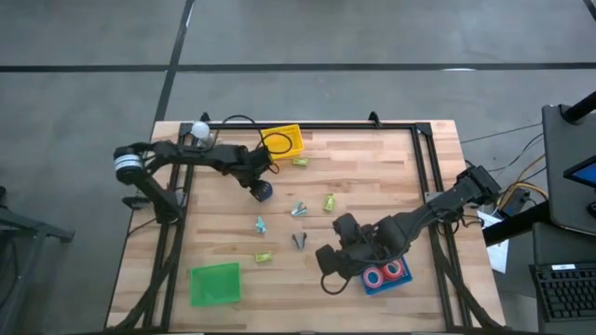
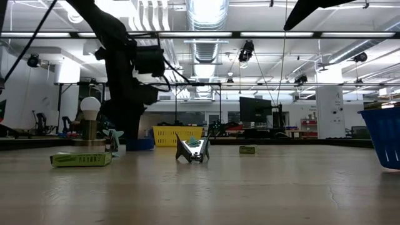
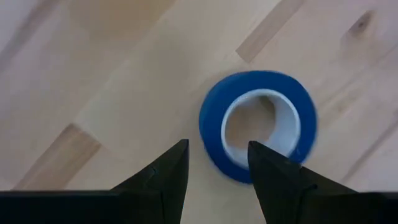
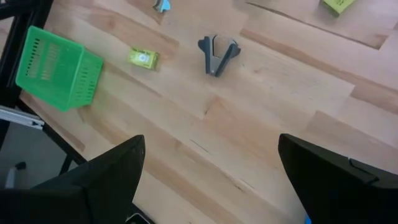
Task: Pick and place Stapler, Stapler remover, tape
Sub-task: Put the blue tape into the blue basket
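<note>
The green basket [image 1: 215, 284] at the near-left edge of the table [image 1: 372, 177] appears empty, while the blue basket [image 1: 386, 276] at the near right already holds two red tape rolls [image 1: 383, 274]; the right gripper [image 1: 328, 269] hangs just beside that blue basket with its fingers spread wide and nothing between them. Farther in, the mid-table still carries loose items: a small yellow-green stapler [image 1: 264, 257], a dark staple remover [image 1: 299, 241], a teal staple remover [image 1: 260, 223], another remover [image 1: 299, 209] and a second yellow-green stapler [image 1: 329, 202]. Beyond these, the left gripper [image 1: 258, 183] is lowered over the blue tape roll [image 3: 258, 123], which lies flat on the wood; its fingers stand partly apart, one over the roll's rim and the other outside it, and no grip is yet evident. At the far edge, the yellow basket [image 1: 284, 140] shows no visible contents, with a third stapler [image 1: 300, 161] just beside it. By this evidence the sorting is judged to be early: two tapes placed, most items left.
</note>
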Robot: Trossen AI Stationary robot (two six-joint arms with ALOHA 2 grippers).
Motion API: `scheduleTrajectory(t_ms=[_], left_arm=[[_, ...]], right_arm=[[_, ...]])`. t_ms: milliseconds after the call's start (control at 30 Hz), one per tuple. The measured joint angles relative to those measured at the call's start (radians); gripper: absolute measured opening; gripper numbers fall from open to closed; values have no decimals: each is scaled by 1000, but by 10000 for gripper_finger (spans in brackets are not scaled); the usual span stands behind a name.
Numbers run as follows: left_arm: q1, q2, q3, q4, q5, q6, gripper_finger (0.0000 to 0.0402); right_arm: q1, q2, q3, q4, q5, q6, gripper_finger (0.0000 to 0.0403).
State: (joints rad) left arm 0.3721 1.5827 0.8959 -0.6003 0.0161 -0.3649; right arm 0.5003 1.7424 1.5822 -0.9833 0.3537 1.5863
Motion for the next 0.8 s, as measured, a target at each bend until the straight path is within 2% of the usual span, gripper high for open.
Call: scheduleTrajectory(t_ms=[100, 200, 433, 533, 633, 800], left_arm=[[0, 24, 2, 9, -1, 37, 166], [0, 29, 2, 17, 12, 68, 145], [0, 12, 2, 30, 23, 115, 32], [1, 2, 5, 31, 35, 119, 32], [1, -24, 14, 32, 79, 121, 36], [-3, -151, 25, 47, 167, 75, 40]], right_arm=[[0, 0, 0, 0, 14, 3, 363], [-1, 0, 0, 0, 16, 2, 363], [-8, 0, 0, 2, 17, -12, 363], [-18, 0, 0, 23, -31, -24, 363], [-26, 0, 0, 78, -34, -45, 363], [-52, -7, 0, 161, -34, -94, 363]])
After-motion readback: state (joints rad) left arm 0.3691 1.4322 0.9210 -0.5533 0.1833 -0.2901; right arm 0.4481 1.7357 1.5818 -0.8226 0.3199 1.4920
